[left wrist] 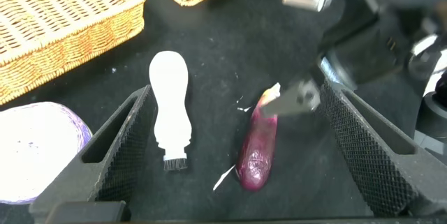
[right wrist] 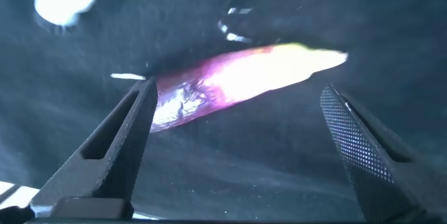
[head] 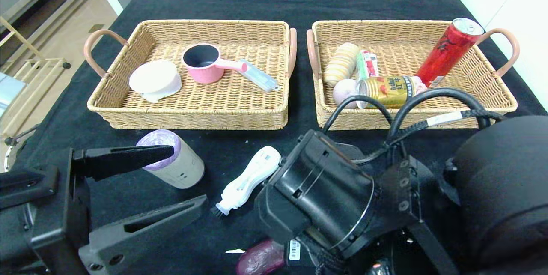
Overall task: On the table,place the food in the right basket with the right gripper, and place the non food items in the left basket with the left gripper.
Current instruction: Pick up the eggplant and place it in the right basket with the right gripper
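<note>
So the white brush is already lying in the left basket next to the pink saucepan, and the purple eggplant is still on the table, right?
Not quite. The white brush is not in the left basket; the head view shows it lying on the black table in front of that basket, beside the beige roll. The rest holds: the pink saucepan sits in the left basket, and the purple eggplant is still on the table.

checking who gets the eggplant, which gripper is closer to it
Right. The right gripper hangs directly over the eggplant, jaws open on either side. The left gripper sits off to its left, nearer the brush.
</note>
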Action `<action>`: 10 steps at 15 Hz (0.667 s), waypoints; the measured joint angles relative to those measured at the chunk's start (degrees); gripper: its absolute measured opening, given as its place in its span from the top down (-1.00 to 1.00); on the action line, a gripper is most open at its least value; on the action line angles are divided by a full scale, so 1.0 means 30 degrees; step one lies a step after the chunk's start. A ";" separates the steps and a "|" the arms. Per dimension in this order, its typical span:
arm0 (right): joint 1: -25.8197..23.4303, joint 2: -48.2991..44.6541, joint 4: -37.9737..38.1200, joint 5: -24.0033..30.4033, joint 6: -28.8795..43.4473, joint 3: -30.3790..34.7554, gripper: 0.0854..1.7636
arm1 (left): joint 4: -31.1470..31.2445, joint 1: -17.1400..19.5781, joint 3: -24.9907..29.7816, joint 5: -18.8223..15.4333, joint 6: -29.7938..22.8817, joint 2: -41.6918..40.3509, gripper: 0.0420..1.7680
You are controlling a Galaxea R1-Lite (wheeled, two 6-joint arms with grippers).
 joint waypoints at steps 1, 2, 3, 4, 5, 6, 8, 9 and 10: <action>0.0102 0.0171 -0.0004 0.0236 0.0000 -0.0028 -0.93 | 0.0000 0.0008 -0.0008 0.0000 0.0000 -0.0028 -0.94; 0.0158 0.0321 -0.0012 0.0366 0.0028 -0.0037 -0.93 | -0.0008 0.0016 -0.0016 -0.0008 0.0000 -0.0057 -0.94; 0.0191 0.0439 -0.0004 0.0431 0.0028 -0.0041 -0.93 | 0.0000 0.0016 -0.0016 0.0000 0.0000 -0.0089 -0.94; 0.0232 0.0557 -0.0012 0.0467 0.0028 -0.0065 -0.93 | 0.0000 0.0016 -0.0024 -0.0016 0.0000 -0.0102 -0.94; 0.0297 0.0695 -0.0004 0.0467 0.0020 -0.0073 -0.93 | 0.0000 0.0024 -0.0024 -0.0020 0.0000 -0.0118 -0.94; 0.0313 0.0833 -0.0004 0.0467 0.0028 -0.0085 -0.93 | 0.0000 0.0024 -0.0024 -0.0020 0.0000 -0.0126 -0.94; 0.0333 0.1089 -0.0012 0.0475 0.0028 -0.0232 -0.93 | 0.0000 0.0024 -0.0033 -0.0020 0.0000 -0.0126 -0.94; 0.0333 0.1174 -0.0012 0.0467 0.0028 -0.0313 -0.94 | 0.0000 0.0028 -0.0053 -0.0016 -0.0024 -0.0130 -0.94; 0.0333 0.1239 -0.0020 0.0451 0.0028 -0.0362 -0.94 | 0.0000 0.0045 -0.0053 -0.0020 -0.0024 -0.0138 -0.94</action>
